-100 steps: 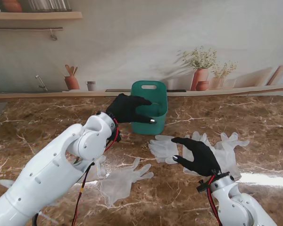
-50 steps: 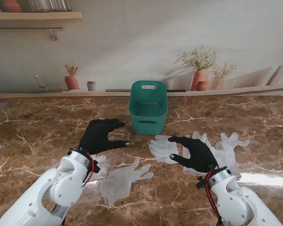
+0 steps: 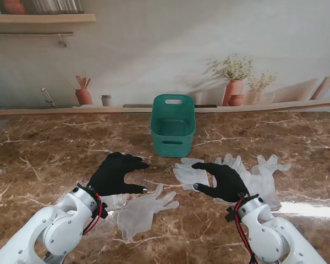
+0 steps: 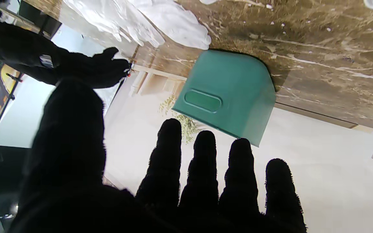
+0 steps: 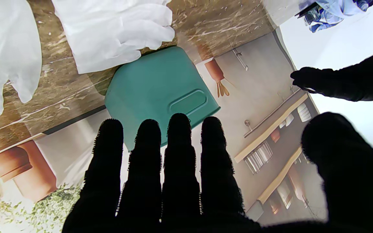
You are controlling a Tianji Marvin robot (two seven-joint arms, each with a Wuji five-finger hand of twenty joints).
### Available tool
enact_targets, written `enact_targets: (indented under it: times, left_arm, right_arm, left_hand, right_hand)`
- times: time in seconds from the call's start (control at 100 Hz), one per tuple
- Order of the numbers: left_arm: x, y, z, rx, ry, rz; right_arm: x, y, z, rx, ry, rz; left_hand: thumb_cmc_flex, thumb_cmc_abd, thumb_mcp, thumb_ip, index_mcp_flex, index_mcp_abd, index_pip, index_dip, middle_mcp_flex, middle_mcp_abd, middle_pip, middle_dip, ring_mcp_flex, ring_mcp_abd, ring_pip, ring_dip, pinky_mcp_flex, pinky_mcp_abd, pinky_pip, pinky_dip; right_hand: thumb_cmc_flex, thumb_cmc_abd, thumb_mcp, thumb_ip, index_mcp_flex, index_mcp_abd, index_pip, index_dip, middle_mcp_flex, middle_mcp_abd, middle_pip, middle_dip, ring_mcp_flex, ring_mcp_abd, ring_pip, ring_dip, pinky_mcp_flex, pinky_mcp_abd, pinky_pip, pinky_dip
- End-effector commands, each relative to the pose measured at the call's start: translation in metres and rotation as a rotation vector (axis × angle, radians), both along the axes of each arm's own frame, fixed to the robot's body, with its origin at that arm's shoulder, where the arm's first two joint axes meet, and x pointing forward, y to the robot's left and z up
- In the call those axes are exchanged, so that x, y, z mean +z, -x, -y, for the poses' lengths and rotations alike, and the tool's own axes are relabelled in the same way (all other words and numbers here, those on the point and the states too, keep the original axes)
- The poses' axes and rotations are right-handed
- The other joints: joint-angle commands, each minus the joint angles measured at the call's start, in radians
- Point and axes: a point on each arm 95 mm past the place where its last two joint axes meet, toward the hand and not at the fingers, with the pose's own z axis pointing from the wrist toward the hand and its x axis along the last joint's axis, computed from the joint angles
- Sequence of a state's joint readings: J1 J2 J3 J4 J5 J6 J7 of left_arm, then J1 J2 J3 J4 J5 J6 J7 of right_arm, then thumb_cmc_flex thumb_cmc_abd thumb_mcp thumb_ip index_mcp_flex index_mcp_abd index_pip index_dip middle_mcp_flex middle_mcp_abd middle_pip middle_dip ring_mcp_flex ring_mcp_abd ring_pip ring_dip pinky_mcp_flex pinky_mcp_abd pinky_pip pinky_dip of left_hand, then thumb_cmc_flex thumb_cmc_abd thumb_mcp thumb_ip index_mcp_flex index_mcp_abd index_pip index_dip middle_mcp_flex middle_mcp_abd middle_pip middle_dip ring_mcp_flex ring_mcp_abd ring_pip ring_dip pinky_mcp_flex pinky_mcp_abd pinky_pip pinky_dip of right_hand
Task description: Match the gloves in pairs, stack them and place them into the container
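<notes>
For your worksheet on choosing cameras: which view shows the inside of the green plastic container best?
The stand view: it looks down past the green plastic container's open rim into its interior. Both wrist views show only its outer walls and handle slot.

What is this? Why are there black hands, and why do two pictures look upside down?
It is a robot with two white arms. Each ends in a hand wearing a black glove: the left hand and the right hand. The wide picture comes from a camera up on the robot's stand, looking down. The other two come from cameras on its wrists, looking along the fingers, so the table appears flipped over. On the brown marble table stands a green container, and thin see-through gloves lie around it. Both hands are open and hold nothing. The job is to pair the gloves and put them in the container.
</notes>
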State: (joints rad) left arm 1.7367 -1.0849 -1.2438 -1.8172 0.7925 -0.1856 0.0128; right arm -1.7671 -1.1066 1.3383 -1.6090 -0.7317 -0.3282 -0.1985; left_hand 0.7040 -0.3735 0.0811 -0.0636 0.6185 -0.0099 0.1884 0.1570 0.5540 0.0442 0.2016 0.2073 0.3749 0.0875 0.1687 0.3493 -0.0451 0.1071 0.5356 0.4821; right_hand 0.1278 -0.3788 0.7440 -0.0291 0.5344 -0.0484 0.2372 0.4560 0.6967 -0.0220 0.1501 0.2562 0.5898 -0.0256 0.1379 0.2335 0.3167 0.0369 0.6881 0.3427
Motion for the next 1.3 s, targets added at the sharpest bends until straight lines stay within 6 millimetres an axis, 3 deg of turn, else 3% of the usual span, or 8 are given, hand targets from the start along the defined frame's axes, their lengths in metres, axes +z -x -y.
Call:
enact_targets:
  times: [0.0,0.05,0.44,0.61,0.92,1.16,1.2,1.29]
  left_arm:
    - [-0.012,0.005,-0.002,-0.01,-0.013,-0.032]
    - [-0.015,0.006,-0.002,-0.018,-0.015,-0.043]
    - [-0.03,0.013,-0.003,-0.02,-0.015,-0.094]
    - [-0.028,0.014,-0.004,-0.015,-0.017,-0.081]
    - [-0.03,0.013,-0.004,-0.013,-0.006,-0.077]
    - [-0.027,0.015,-0.009,0.002,-0.006,-0.062]
    - [-0.027,0.015,-0.01,0.004,-0.006,-0.062]
    - [-0.027,0.015,-0.012,0.009,-0.006,-0.061]
  right_arm:
    - [-0.006,-0.001,0.0,0.012,0.034,-0.027]
    - [-0.007,-0.003,0.0,0.021,0.053,-0.027]
    - [-0.021,-0.034,-0.011,0.015,0.507,0.043]
    - [-0.029,-0.043,-0.023,0.025,0.624,0.047]
    - [-0.047,-0.05,-0.059,0.03,0.652,0.081]
    - [-0.059,-0.054,-0.067,0.042,0.68,0.118]
    - [-0.06,-0.055,-0.067,0.041,0.682,0.128]
    - [-0.062,-0.055,-0.067,0.041,0.695,0.137]
  left_hand:
    - [-0.01,-0.05,0.131,0.012,0.003,-0.032,0.024,0.017,-0.046,-0.031,-0.006,-0.012,-0.05,-0.053,-0.035,-0.012,-0.001,-0.029,-0.045,0.01]
    - [-0.088,-0.095,0.32,-0.016,0.009,-0.031,0.021,0.015,-0.044,-0.037,-0.005,-0.012,-0.05,-0.055,-0.036,-0.011,-0.005,-0.035,-0.039,0.013]
    - [-0.103,-0.094,0.345,-0.021,0.006,-0.02,0.019,0.014,-0.066,-0.044,-0.013,-0.015,-0.071,-0.067,-0.042,-0.015,-0.009,-0.039,-0.067,0.005]
    - [-0.108,-0.092,0.347,-0.022,0.002,-0.017,0.015,0.012,-0.07,-0.045,-0.014,-0.016,-0.074,-0.073,-0.044,-0.018,-0.01,-0.04,-0.078,0.006]
    - [-0.109,-0.083,0.343,-0.021,-0.002,-0.012,0.011,0.01,-0.073,-0.047,-0.013,-0.016,-0.076,-0.079,-0.046,-0.021,-0.008,-0.045,-0.092,0.011]
    - [-0.11,-0.078,0.336,-0.021,0.003,-0.014,0.013,0.011,-0.072,-0.048,-0.013,-0.016,-0.075,-0.081,-0.047,-0.022,-0.008,-0.041,-0.097,0.017]
    - [-0.11,-0.078,0.335,-0.021,0.003,-0.013,0.013,0.011,-0.071,-0.047,-0.013,-0.016,-0.074,-0.08,-0.047,-0.022,-0.008,-0.04,-0.097,0.018]
    - [-0.109,-0.075,0.332,-0.02,0.003,-0.011,0.013,0.011,-0.072,-0.045,-0.014,-0.017,-0.074,-0.08,-0.047,-0.023,-0.009,-0.039,-0.099,0.019]
  right_hand:
    - [0.038,-0.046,0.036,0.003,0.017,-0.017,0.003,0.0,-0.004,-0.029,-0.001,-0.007,0.031,-0.012,0.003,0.008,0.0,-0.028,-0.002,-0.011]
    - [0.06,-0.099,0.078,-0.008,0.019,-0.016,0.009,0.004,0.001,-0.031,0.003,-0.006,0.038,-0.013,0.006,0.009,0.005,-0.03,0.002,-0.01]
    - [0.253,-0.445,0.303,-0.117,0.038,0.01,0.049,0.012,0.03,-0.033,0.039,-0.001,0.122,-0.011,0.043,0.036,0.064,-0.006,0.084,0.033]
    - [0.204,-0.497,0.344,-0.145,0.055,0.006,0.066,0.012,0.029,-0.037,0.075,0.033,0.111,-0.006,0.086,0.096,0.035,0.012,0.118,0.095]
    - [0.119,-0.523,0.363,-0.166,0.136,-0.02,0.142,0.08,-0.04,-0.056,0.263,0.312,-0.068,-0.034,0.334,0.307,-0.045,-0.015,0.088,0.236]
    - [0.216,-0.561,0.389,-0.184,0.374,-0.177,0.357,0.246,0.072,-0.076,0.304,0.358,0.0,-0.04,0.383,0.303,-0.005,-0.003,0.133,0.254]
    - [0.279,-0.575,0.358,-0.3,0.391,-0.221,0.454,0.167,0.105,-0.083,0.307,0.358,0.025,-0.041,0.389,0.305,0.008,0.0,0.151,0.253]
    - [0.349,-0.584,0.333,-0.327,0.383,-0.249,0.599,0.019,0.135,-0.089,0.299,0.349,0.046,-0.044,0.389,0.305,0.018,0.002,0.173,0.252]
